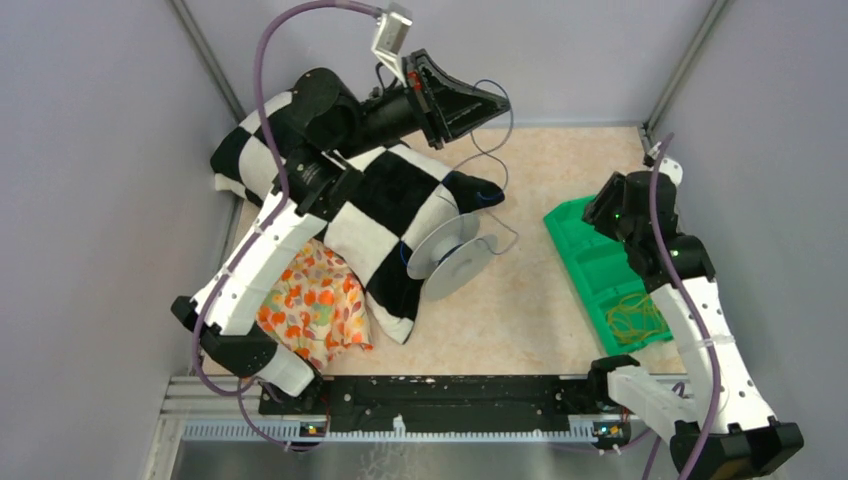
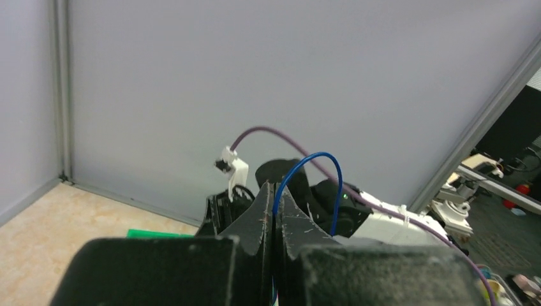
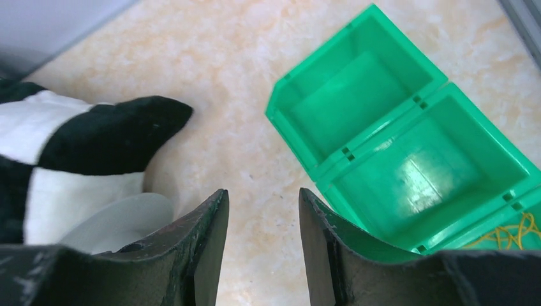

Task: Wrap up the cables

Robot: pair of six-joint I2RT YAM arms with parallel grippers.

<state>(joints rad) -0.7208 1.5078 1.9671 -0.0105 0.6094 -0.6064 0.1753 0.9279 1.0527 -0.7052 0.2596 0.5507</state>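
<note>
Green tray point(image 1: 590, 272): yellow rubber bands point(image 1: 632, 318) lie in its nearest compartment. Left arm point(image 1: 262, 248) is raised high. Left pincer point(image 2: 274, 191) is clamped on the cable point(image 2: 322, 156), a thin blue wire looping down to the spool point(image 1: 455, 258) on the tabletop point(image 1: 520, 305). Right pincer point(image 3: 263, 199) has its jaws apart and hangs well above the tabletop near the tray's far end.

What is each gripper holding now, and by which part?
The left gripper pinches the thin blue cable between its fingertips, somewhere along its length; a loop rises above them. The right gripper is open and holds nothing.
</note>
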